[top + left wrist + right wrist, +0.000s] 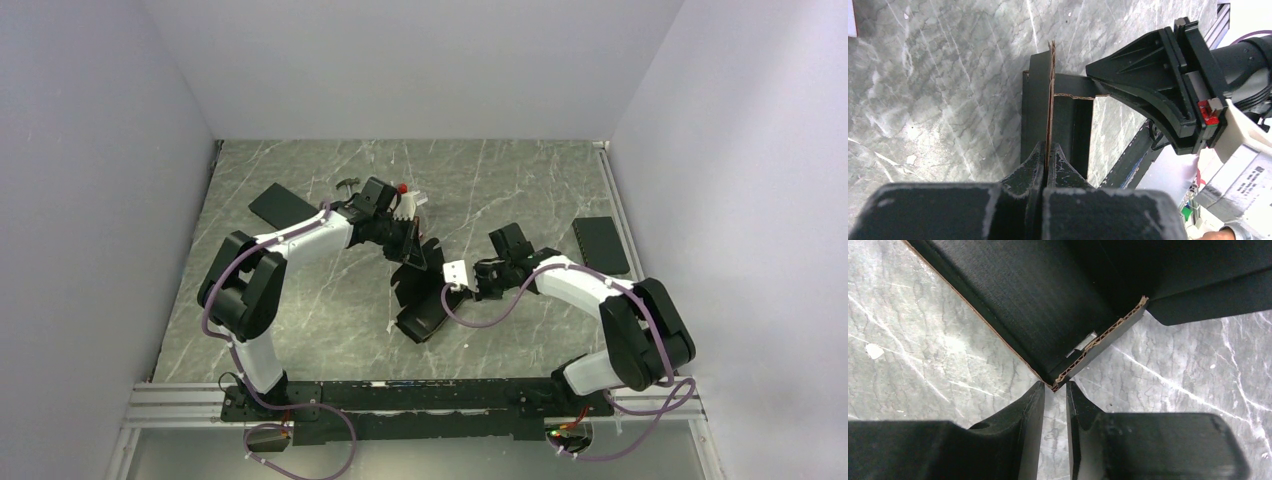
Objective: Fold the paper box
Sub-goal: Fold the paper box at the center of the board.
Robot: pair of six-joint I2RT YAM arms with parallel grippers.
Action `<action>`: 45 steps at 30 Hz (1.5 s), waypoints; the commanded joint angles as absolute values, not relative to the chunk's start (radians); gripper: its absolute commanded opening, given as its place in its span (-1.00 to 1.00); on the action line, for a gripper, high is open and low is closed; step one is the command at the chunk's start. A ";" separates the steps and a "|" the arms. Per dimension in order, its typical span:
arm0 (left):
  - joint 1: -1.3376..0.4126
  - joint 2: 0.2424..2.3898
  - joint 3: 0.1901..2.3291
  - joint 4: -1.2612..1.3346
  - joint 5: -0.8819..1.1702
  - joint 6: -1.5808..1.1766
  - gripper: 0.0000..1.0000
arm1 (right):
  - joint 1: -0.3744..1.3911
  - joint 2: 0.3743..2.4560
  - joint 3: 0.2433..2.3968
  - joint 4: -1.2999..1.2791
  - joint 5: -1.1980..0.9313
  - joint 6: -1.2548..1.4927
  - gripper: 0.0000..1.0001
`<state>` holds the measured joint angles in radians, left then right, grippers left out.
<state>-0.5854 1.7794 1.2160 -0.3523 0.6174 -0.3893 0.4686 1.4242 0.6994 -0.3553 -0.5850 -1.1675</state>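
While the left tool point(1047, 152) pinches an upright panel of the matte black die-cut cardboard paper box point(1060, 115) at the middle of the grey marbled surface point(300, 300), the right tool point(1054, 390) stands narrowly parted, with a flap's corrugated corner just at its mouth. A side-wall fold seems in hand. Next, the right tool must close on that corner and turn it inward.

The box point(422, 305) lies mid-table point(300, 330). The left gripper point(1048, 150) sits at the box's far end, over a flap edge, and the right gripper point(1055, 390) sits at the box's right, at a corner. One slab point(283, 207) lies behind and left of the box, and a second slab point(600, 245) lies well to its right.
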 commanded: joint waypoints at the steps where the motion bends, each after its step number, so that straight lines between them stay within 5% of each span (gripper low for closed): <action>1: -0.601 1.766 1.214 -0.269 0.706 -0.450 -1.00 | 0.506 1.394 0.680 -0.237 -0.671 -1.199 -0.47; 45: -0.597 1.910 1.265 -0.368 0.721 -0.424 -1.00 | 0.726 1.344 0.453 0.228 -0.272 -1.311 -0.19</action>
